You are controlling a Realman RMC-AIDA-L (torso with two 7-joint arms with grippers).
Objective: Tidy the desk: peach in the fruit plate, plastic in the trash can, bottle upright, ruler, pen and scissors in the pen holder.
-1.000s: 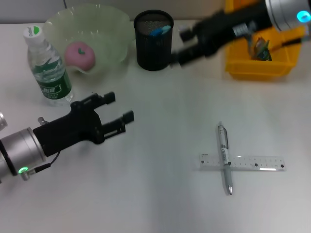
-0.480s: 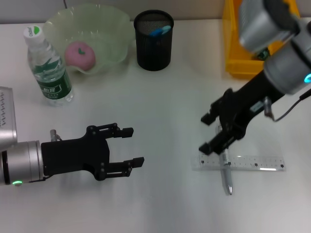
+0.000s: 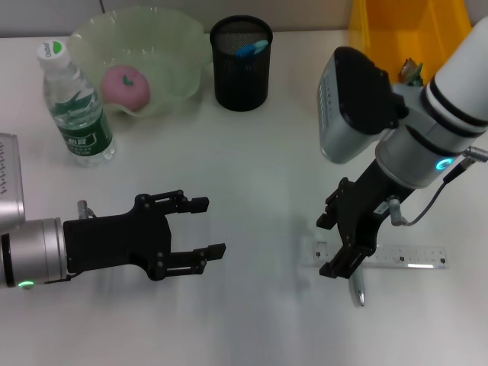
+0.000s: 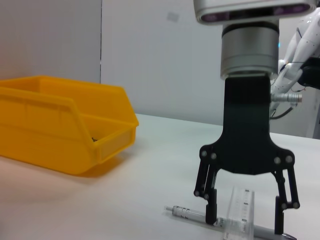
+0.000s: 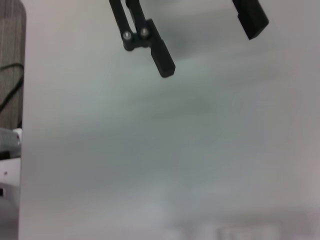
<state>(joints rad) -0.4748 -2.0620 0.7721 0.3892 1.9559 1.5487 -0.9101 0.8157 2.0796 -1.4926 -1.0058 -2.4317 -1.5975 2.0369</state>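
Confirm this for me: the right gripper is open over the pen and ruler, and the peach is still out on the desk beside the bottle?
Not quite. The head view shows the peach already lying in the fruit plate, next to the upright bottle. The rest holds: the right gripper is open over the crossed pen and ruler.

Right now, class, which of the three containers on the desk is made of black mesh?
The pen holder, standing between the pale green fruit plate and the yellow bin. Those two are solid plastic; only the holder is black mesh.
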